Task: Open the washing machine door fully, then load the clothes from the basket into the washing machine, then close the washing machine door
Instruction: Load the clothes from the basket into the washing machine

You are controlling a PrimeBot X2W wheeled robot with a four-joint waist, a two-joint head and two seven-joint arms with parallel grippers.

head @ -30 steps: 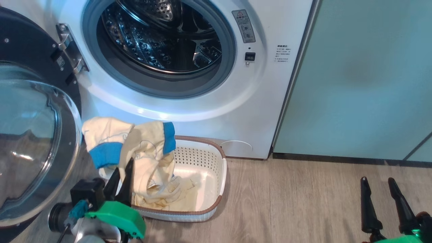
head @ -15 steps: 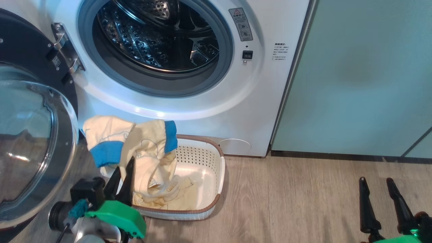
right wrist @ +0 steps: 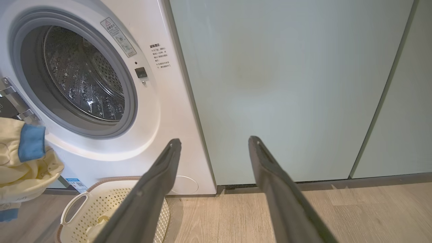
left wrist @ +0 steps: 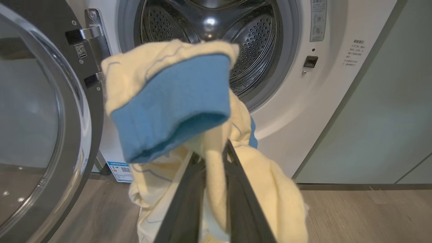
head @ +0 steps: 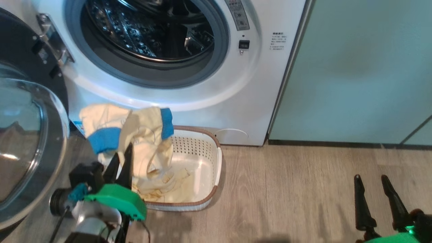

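The white washing machine [head: 236, 101] stands before me, its steel drum [head: 148, 30] exposed. Its round black door [head: 23, 141] with the glass bowl hangs swung out at the left. My left gripper [head: 122, 152] is shut on the pale yellow clothes [head: 145, 145] with blue trim, lifted above the cream basket [head: 211, 158]; their lower part hangs clear of it. In the left wrist view the clothes [left wrist: 168, 101] drape over the fingers [left wrist: 243, 195] in front of the drum. My right gripper [head: 369, 179] stands open over the floor at the lower right, with nothing between its fingers [right wrist: 155, 189].
Pale teal cabinet doors [head: 364, 74] stand to the right of the machine. Grey wood floor [head: 287, 195] spreads between the basket and my right gripper. The door hinge [head: 50, 40] sits at the drum opening's left edge.
The head view has shifted, so the machine sits higher and more leftward in it. The left gripper with the clothes has moved slightly sideways. The right gripper keeps its place.
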